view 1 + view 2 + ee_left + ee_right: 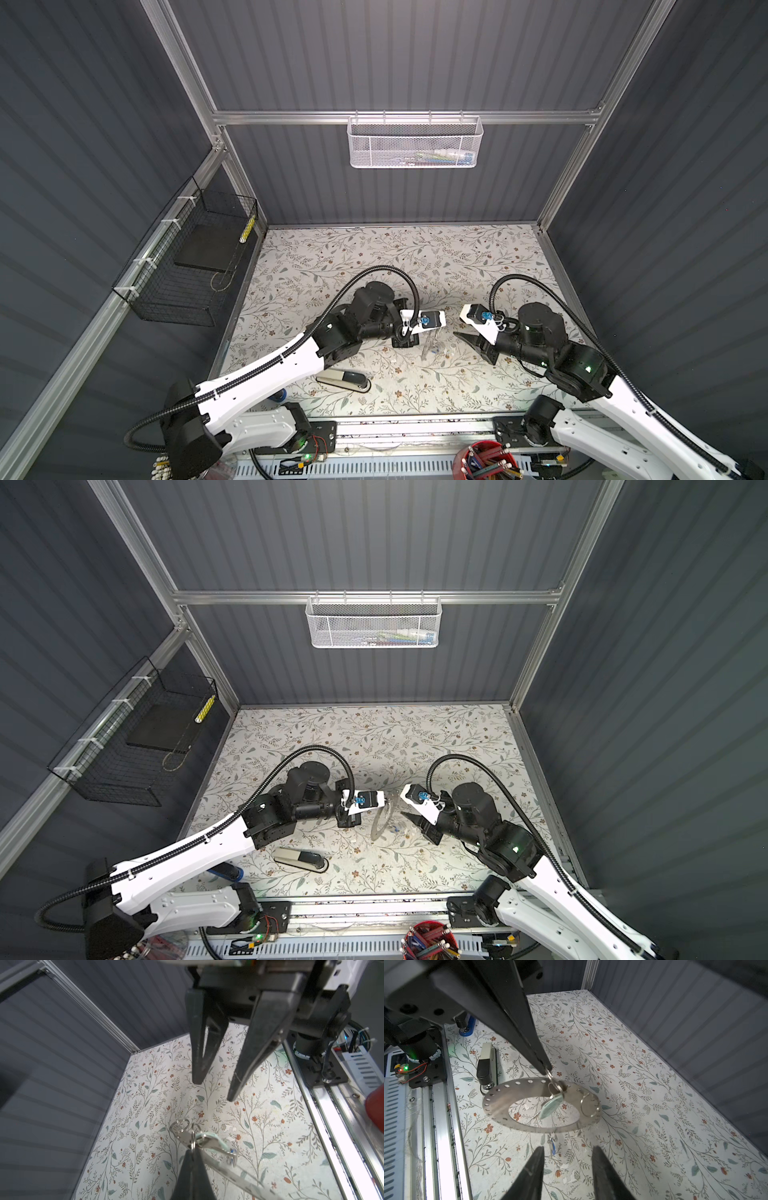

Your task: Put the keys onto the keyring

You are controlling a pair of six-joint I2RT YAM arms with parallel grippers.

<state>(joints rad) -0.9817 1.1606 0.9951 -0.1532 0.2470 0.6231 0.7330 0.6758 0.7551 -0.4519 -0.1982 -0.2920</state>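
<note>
The keyring point(500, 1103), a large flat grey metal ring with tiny holes round its band, hangs tilted above the table. My left gripper point(548, 1071) is shut on a small split ring at its band. The key with the mint-green tag point(551, 1108) dangles from that split ring through the wide hole. A key with a blue tag point(553, 1147) hangs below the band's near edge. My right gripper point(568, 1148) is open just short of the keyring, with nothing between its fingers. In both top views the keyring point(380, 820) shows thin and edge-on between the two grippers.
A grey-and-black stapler point(343, 380) lies near the front left of the floral table. A red cup of pencils point(486, 461) stands beyond the front rail. A white mesh basket point(415, 141) hangs on the back wall. A black wire basket point(187, 266) hangs on the left wall.
</note>
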